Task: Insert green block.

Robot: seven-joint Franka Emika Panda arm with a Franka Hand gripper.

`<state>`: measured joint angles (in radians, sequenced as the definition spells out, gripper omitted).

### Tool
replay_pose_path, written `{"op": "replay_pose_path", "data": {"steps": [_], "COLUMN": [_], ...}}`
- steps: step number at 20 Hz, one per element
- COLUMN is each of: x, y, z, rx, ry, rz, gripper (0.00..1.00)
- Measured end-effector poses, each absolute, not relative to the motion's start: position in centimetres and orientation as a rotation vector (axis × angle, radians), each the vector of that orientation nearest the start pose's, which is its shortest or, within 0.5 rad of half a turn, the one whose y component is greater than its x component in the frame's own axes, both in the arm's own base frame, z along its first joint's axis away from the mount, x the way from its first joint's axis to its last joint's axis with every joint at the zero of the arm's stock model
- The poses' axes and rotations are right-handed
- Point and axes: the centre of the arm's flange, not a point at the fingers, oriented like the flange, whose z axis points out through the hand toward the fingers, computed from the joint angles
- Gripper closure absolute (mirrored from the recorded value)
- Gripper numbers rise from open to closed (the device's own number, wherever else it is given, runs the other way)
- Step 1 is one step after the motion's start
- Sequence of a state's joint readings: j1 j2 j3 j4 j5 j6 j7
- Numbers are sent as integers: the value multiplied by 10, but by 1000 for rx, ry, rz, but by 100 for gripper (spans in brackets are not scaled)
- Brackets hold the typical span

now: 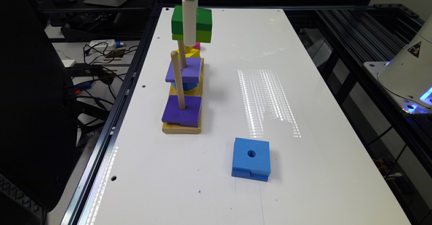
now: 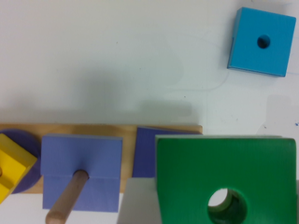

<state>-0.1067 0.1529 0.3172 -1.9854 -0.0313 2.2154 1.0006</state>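
Green square block [image 1: 199, 24], dark green layer over a lime layer with a round centre hole, is up in the air, held high above the near part of the wooden peg base [image 1: 182, 127]. White gripper [image 1: 189, 19] comes down across the block's near face in the exterior view; the block hangs clear of everything, so it must be pinched, and I can see the fingers at its two sides in the wrist view. Block looks like painted wood or dense foam: stiff, light, flat-sided, probably a bit slick, so hold on two opposite side faces and keep the hole free. Wrist view has the block [image 2: 224, 179] close up with the hole showing; no peg tip visible through it, so hole-to-peg alignment can't be judged. Base carries two purple square blocks, one on the near wooden peg [image 1: 178, 81] at base level [image 1: 182, 114], one higher on the next peg [image 1: 185, 70] over something blue. Yellow piece [image 1: 192, 53] and a bit of pink behind it are mostly hidden; can't tell their shapes. Target peg's top is covered by the gripper and block. Blue square block with a hole [image 1: 251, 159] lies loose on the white worktop [image 1: 303, 167], well apart from the base.
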Motion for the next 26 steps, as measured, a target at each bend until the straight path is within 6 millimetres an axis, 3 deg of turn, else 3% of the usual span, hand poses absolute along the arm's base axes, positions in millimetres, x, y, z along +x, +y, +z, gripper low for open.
{"op": "replay_pose_path", "data": {"steps": [26], "x": [583], "y": [109], "z": [400], "rx": [-2846], "ry": [1165], "rz": [-90], "gripper": [100]}}
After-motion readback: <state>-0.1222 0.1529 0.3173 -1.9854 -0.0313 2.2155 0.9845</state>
